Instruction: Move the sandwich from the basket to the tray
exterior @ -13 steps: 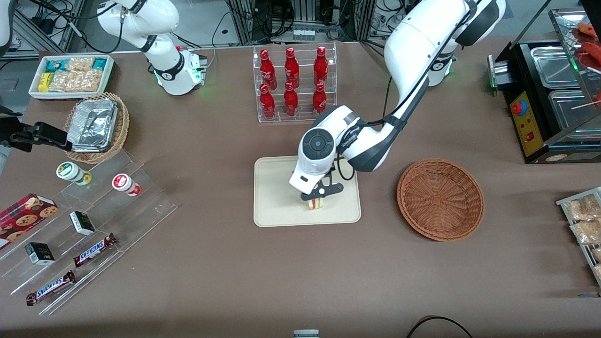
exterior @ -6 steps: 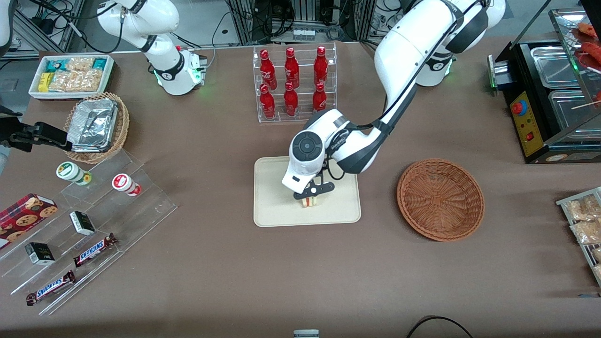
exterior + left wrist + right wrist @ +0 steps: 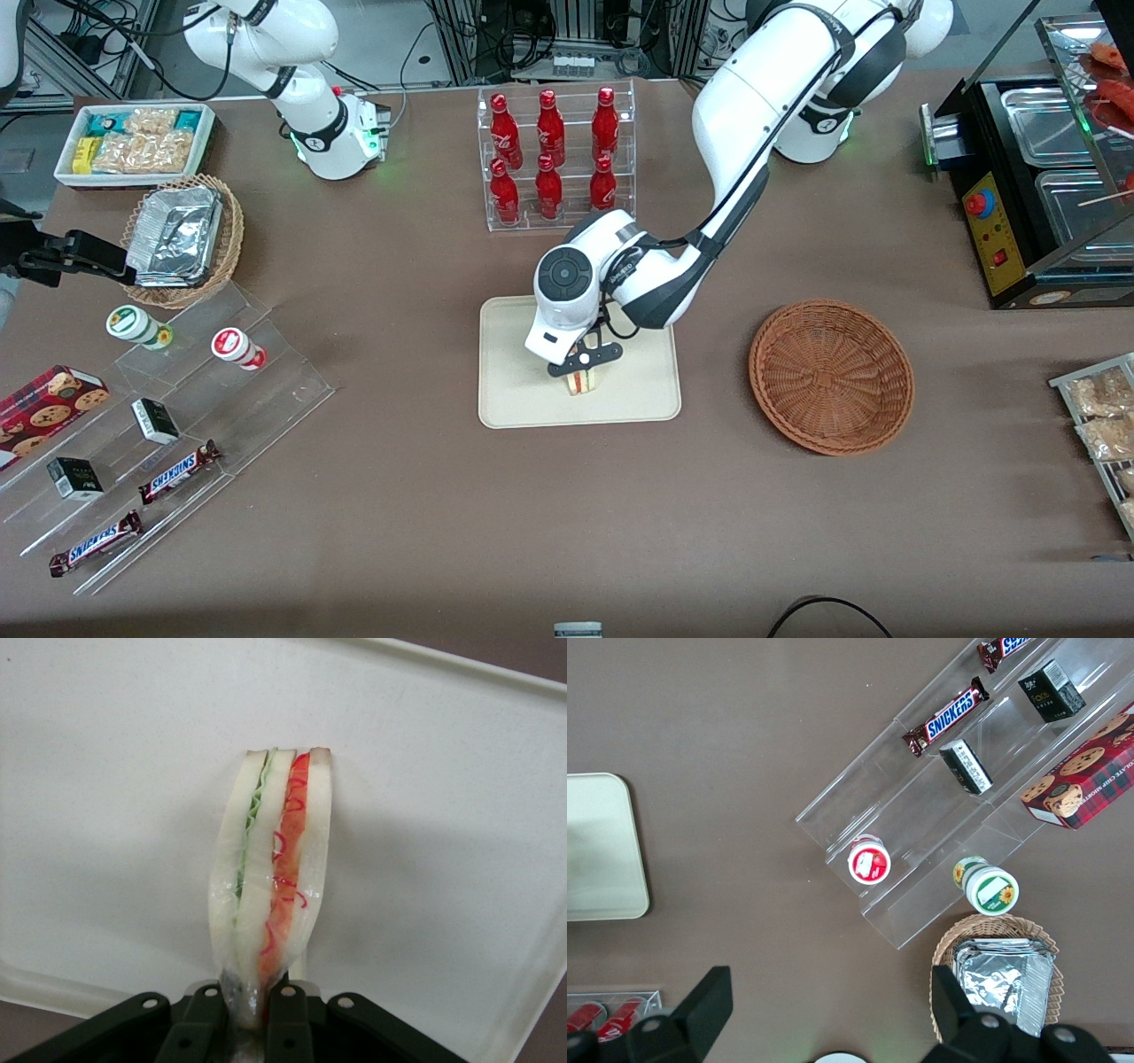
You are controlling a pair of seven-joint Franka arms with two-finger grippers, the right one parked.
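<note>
Brown tabletop, cream tray (image 3: 514, 399) as landmark: gripper (image 3: 582, 362) hangs low over its middle, fingers (image 3: 288, 1014) pinched on the sandwich (image 3: 270, 881) edge-down for release, empty basket (image 3: 831, 377) well apart toward the working arm's end.

I read "SNICKERS" on two chocolate bars on the clear acrylic steps (image 3: 266, 390), one bar (image 3: 178, 470) farther from my front camera than the other bar (image 3: 95, 543), and my gripper (image 3: 580, 370), over the tray (image 3: 514, 399), carries no text I can read.
</note>
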